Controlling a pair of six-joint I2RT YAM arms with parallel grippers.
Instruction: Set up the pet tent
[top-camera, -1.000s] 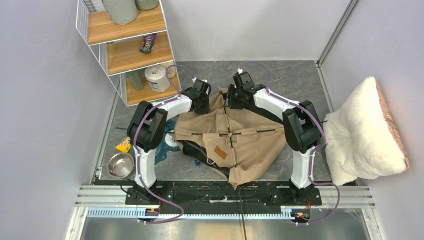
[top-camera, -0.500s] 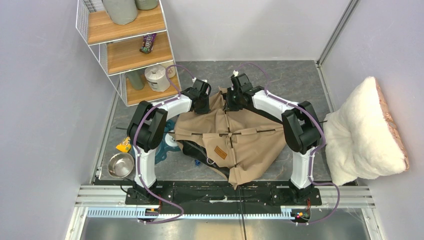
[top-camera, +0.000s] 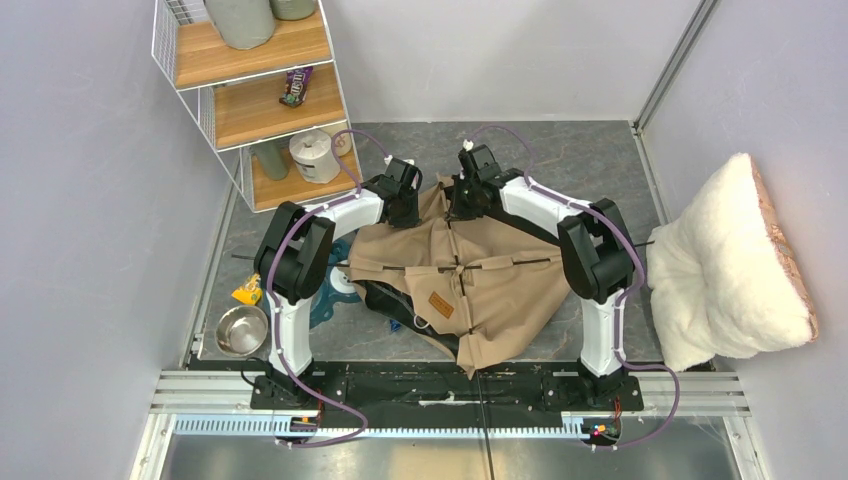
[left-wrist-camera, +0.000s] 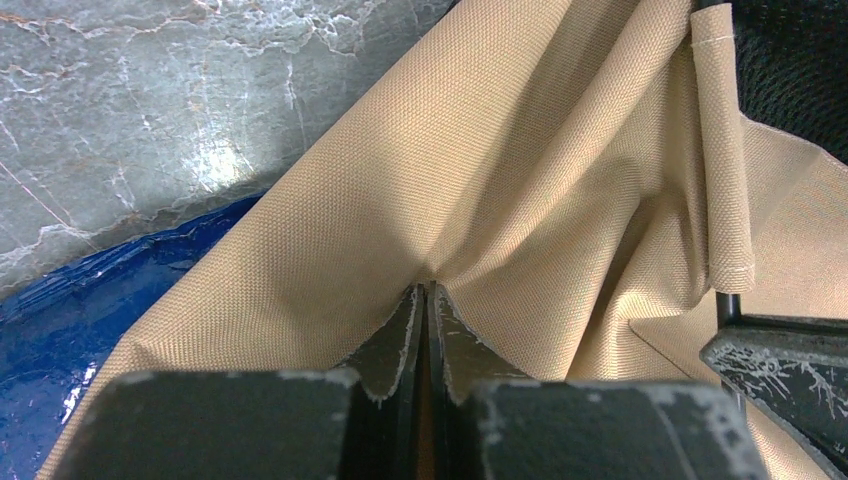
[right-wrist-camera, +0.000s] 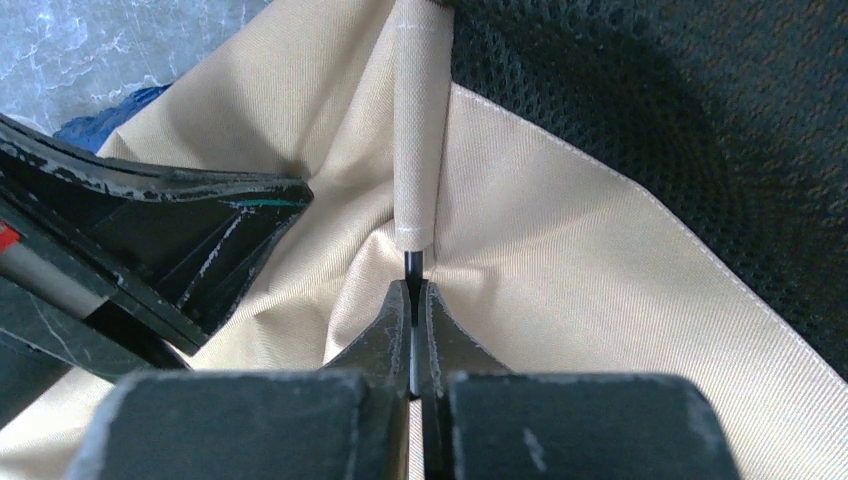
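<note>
Tan fabric pet tent (top-camera: 455, 270), flattened, runs far-to-near; far edge: left gripper (left-wrist-camera: 422, 300) pinching cloth, right gripper (right-wrist-camera: 413, 300) clamping black pole (right-wrist-camera: 411, 266).

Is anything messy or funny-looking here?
Yes. The pet tent lies flat and crumpled on the table instead of standing up, and the fluffy white cushion is slumped off to the right, outside the tent.

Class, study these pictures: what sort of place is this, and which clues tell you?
Likely a robotics lab cell staged as a pet corner: aluminium rail, pet tent, steel bowl, wire shelf.
</note>
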